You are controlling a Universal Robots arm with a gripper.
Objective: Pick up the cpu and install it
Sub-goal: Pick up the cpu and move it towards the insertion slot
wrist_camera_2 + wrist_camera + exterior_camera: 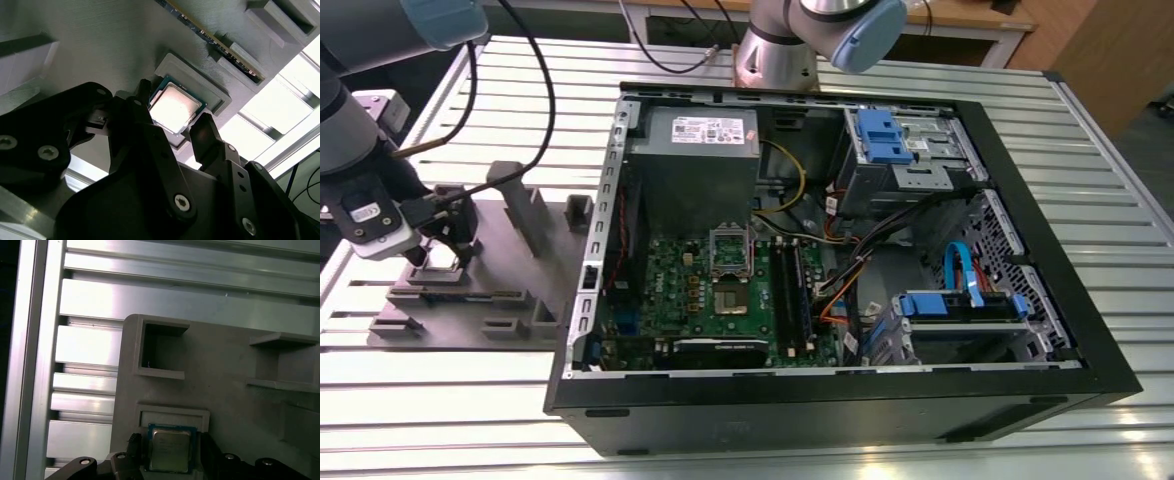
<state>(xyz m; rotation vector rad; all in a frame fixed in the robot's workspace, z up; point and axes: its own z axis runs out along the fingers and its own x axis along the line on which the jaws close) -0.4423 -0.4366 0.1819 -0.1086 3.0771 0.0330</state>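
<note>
No print is legible — the power-supply label (703, 130) included.

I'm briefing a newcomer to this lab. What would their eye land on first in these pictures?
The open black computer case fills the middle of the exterior view, its green motherboard bare. At the exterior view's left, the gripper hangs over a grey fixture plate, open fingers either side of the cpu in its recess.

Likely robotics lab or workshop — slotted aluminium bench (454, 400), open PC case (854, 395), grey fixture plate (534, 270).
</note>
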